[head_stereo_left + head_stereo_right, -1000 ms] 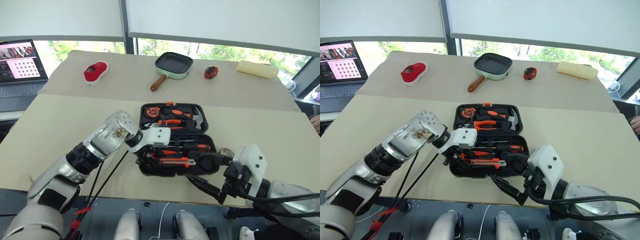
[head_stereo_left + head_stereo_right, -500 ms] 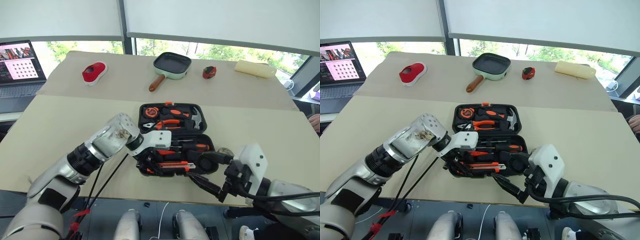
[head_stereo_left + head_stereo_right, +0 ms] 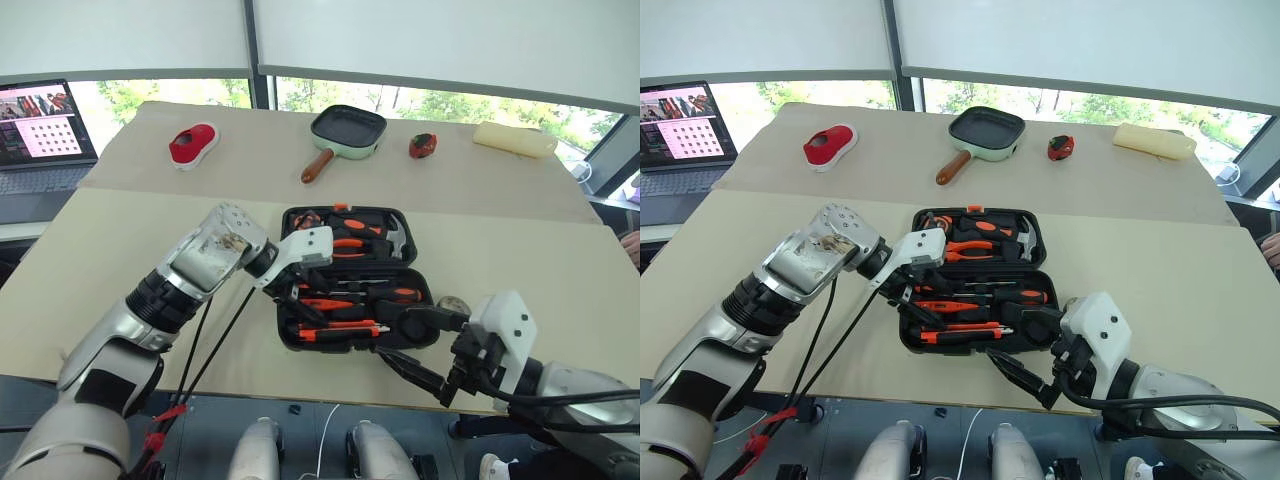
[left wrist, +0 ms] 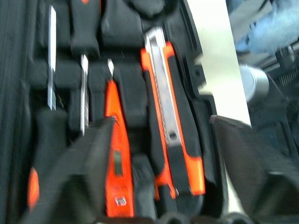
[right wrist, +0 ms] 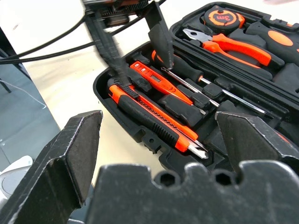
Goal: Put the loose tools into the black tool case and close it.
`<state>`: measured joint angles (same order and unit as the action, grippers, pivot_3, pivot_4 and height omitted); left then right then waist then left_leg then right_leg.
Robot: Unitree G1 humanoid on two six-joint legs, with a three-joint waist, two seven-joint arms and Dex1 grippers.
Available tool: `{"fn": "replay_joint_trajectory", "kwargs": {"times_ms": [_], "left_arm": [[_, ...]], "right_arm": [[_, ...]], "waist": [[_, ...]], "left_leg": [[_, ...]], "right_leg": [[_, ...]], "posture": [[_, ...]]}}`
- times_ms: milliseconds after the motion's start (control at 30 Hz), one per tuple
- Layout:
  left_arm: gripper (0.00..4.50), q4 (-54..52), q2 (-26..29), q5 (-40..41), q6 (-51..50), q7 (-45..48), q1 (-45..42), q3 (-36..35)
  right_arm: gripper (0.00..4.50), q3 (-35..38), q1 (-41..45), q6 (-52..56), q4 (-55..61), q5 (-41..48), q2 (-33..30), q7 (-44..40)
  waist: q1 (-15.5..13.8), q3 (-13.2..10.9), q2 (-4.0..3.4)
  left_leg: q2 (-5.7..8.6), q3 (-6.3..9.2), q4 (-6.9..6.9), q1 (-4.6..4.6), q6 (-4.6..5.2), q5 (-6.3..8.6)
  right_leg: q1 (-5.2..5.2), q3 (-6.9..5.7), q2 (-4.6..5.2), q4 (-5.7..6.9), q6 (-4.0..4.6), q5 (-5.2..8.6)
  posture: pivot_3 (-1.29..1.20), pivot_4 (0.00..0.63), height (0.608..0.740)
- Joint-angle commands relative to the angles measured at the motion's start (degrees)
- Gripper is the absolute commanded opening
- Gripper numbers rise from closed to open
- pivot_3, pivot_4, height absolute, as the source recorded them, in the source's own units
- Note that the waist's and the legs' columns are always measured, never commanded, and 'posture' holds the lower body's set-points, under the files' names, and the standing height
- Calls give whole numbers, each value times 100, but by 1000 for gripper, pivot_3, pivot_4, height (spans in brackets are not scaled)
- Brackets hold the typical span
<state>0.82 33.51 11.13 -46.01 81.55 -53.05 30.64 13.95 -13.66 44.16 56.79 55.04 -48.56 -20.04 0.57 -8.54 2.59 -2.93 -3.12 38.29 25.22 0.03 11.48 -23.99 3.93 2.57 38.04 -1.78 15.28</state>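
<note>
The table [image 3: 120,260] spreads across the whole head view, and at its centre the black tool case [image 3: 352,275] lies open flat, lid half toward the upper part of the frame and tray half toward the lower part, so the closing has not yet been done. In my judgement the main risk is there: any tool sitting proud of its moulded slot would stop the lid seating and the latch catching. The left gripper [image 3: 300,290] hangs over the left end of the tray half, its black fingers parted and nothing between them, released. Lowered or swung sideways from here, they could snag a handle and lever it out of place. The right gripper [image 3: 415,350] waits at the lower right of the frame, just off the near right corner of the case, fingers spread wide and empty. A careless advance could shove the whole case along the table. In the tray half lie the utility knife [image 5: 154,122] along the near edge, an orange tester screwdriver [image 5: 156,81] beside it, and thin-shafted screwdrivers [image 5: 210,91] further in. The knife looks slightly raised at one end, though I cannot tell whether it is fully seated.
</note>
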Motion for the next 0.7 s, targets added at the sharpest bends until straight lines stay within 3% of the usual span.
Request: {"fn": "replay_joint_trajectory", "kwargs": {"times_ms": [33, 200, 700], "left_arm": [[1879, -177, 6, 11, 339, 50, 111, 21], [16, -187, 56, -84, 598, 174, 223, 208], [16, -35, 213, -1032, 1792, 375, 593, 989]], "right_arm": [[4500, 122, 16, -163, 55, -62, 29, -60], [4500, 180, -67, -155, 82, -72, 33, -85], [4500, 177, -85, -110, 103, -70, 30, -24]], "waist": [[5, 0, 0], [9, 0, 0], [12, 5, -4]], "left_leg": [[0, 0, 0, 0, 0, 0], [-1, 1, 0, 0, 0, 0], [0, 1, 2, -3, 0, 0]], "right_leg": [[0, 0, 0, 0, 0, 0], [-1, 0, -1, 1, 1, 0], [6, 0, -1, 0, 0, 0]], "posture": [[0, 150, 740], [0, 150, 740], [0, 150, 740]]}}
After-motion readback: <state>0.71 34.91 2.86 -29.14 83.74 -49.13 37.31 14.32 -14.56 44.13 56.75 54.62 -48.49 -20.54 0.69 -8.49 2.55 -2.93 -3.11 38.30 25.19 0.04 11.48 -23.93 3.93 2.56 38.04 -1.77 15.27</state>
